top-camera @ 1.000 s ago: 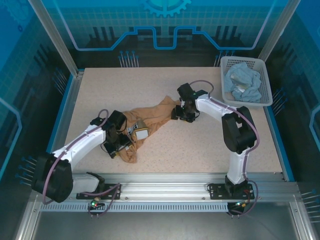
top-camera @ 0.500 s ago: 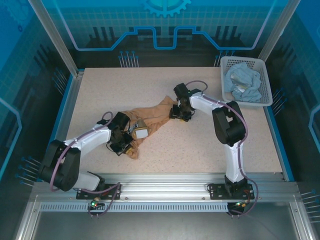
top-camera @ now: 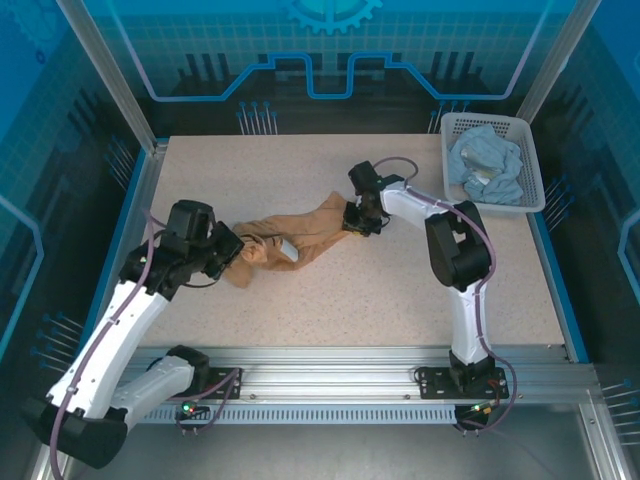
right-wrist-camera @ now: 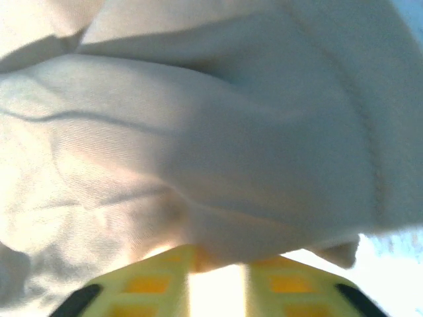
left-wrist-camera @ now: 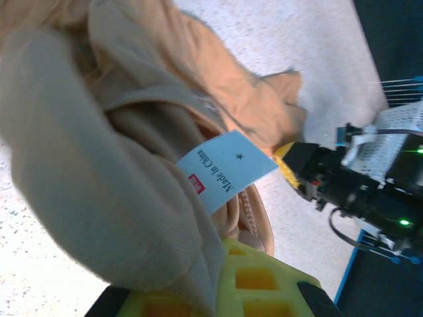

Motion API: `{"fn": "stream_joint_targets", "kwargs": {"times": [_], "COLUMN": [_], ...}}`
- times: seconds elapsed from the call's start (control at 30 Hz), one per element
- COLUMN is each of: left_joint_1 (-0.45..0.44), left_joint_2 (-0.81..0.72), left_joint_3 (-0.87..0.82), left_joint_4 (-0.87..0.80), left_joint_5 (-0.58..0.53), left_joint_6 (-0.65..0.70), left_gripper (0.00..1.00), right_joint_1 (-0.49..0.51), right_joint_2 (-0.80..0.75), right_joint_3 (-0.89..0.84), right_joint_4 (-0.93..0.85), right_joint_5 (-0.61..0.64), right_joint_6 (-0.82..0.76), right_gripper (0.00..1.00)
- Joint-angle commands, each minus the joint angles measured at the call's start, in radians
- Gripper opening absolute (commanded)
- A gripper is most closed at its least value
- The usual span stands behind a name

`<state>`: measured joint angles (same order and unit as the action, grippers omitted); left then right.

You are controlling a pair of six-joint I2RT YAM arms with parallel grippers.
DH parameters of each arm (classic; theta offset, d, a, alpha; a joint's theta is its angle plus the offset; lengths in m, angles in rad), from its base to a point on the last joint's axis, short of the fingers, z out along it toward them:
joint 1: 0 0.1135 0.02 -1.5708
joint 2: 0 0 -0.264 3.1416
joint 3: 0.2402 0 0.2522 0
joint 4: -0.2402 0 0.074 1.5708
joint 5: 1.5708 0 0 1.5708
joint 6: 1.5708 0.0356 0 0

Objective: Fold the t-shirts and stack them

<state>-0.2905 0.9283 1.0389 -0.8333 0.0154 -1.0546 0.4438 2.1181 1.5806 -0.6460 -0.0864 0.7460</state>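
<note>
The tan t-shirt [top-camera: 300,233] lies crumpled on the table [top-camera: 350,300], a little left of the middle, drawn out as a long bundle from lower left to upper right. Its small white label [top-camera: 287,247] is turned upward near the left end; in the left wrist view the label [left-wrist-camera: 225,168] reads "Made in China", with thick folds of the same shirt [left-wrist-camera: 119,132] around it.

The left gripper [top-camera: 238,255] is at the left end of this bundle and is closed on the cloth. In its own camera, the fabric hangs down over 1 yellow finger [left-wrist-camera: 258,281].

The right gripper [top-camera: 352,222] is at the opposite, upper right end of the shirt. In the right wrist view, the cloth [right-wrist-camera: 198,132] lies over the 2 yellow fingers [right-wrist-camera: 145,287], which stand close together with a narrow bright gap between them. If they really pinch the fabric, I cannot tell.

The pale blue t-shirt [top-camera: 485,165] is well apart from all this. It lies bunched inside the white basket [top-camera: 455,122], at the far right corner of the table
</note>
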Motion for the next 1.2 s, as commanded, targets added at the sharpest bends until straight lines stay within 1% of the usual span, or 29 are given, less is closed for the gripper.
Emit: {"fn": "stream_joint_targets", "kwargs": {"times": [0.0,0.1,0.2,0.23,0.3,0.37,0.43,0.57,0.63,0.83,1.0,1.1,1.13,1.17], "left_joint_1": [0.010,0.011,0.011,0.011,0.011,0.011,0.011,0.011,0.011,0.012,0.011,0.011,0.012,0.012], "left_joint_2": [-0.023,-0.019,-0.015,-0.017,-0.020,-0.017,-0.016,-0.017,-0.020,-0.032,-0.048,-0.055,-0.056,-0.057], "left_joint_3": [0.090,0.147,0.172,0.173,0.178,0.183,0.184,0.182,0.182,0.191,0.186,0.181,0.178,0.177], "left_joint_4": [0.000,-0.019,-0.041,-0.041,-0.041,-0.045,-0.050,-0.055,-0.059,-0.074,-0.081,-0.080,-0.077,-0.074], "left_joint_5": [0.002,-0.002,0.003,0.008,0.020,0.030,0.036,0.041,0.041,0.032,0.018,0.012,0.011,0.011], "left_joint_6": [0.048,0.069,0.076,0.076,0.076,0.084,0.092,0.101,0.105,0.121,0.128,0.125,0.127,0.125], "left_gripper": [0.00,0.00,0.00,0.00,0.00,0.00,0.00,0.00,0.00,0.00,0.00,0.00,0.00,0.00], "right_joint_1": [-0.006,-0.002,0.013,0.022,0.051,0.085,0.116,0.145,0.146,0.133,0.126,0.128,0.129,0.127], "right_joint_2": [-0.106,-0.178,-0.246,-0.259,-0.278,-0.268,-0.239,-0.164,-0.127,-0.043,-0.035,-0.013,0.002,0.013], "right_joint_3": [-0.049,-0.105,-0.191,-0.215,-0.257,-0.262,-0.247,-0.229,-0.220,-0.137,-0.085,-0.032,-0.017,-0.007], "right_joint_4": [0.003,-0.007,0.006,0.015,0.046,0.056,0.061,0.088,0.102,0.097,0.109,0.057,0.035,0.019], "right_joint_5": [0.018,0.048,0.033,0.016,-0.018,-0.030,-0.039,-0.065,-0.060,-0.018,0.004,0.008,0.005,0.007], "right_joint_6": [0.044,0.041,0.067,0.082,0.112,0.139,0.169,0.234,0.249,0.242,0.218,0.210,0.211,0.211], "right_gripper": [0.20,0.23,0.26,0.28,0.37,0.44,0.46,0.51,0.51,0.36,0.35,0.35,0.33,0.29]}}
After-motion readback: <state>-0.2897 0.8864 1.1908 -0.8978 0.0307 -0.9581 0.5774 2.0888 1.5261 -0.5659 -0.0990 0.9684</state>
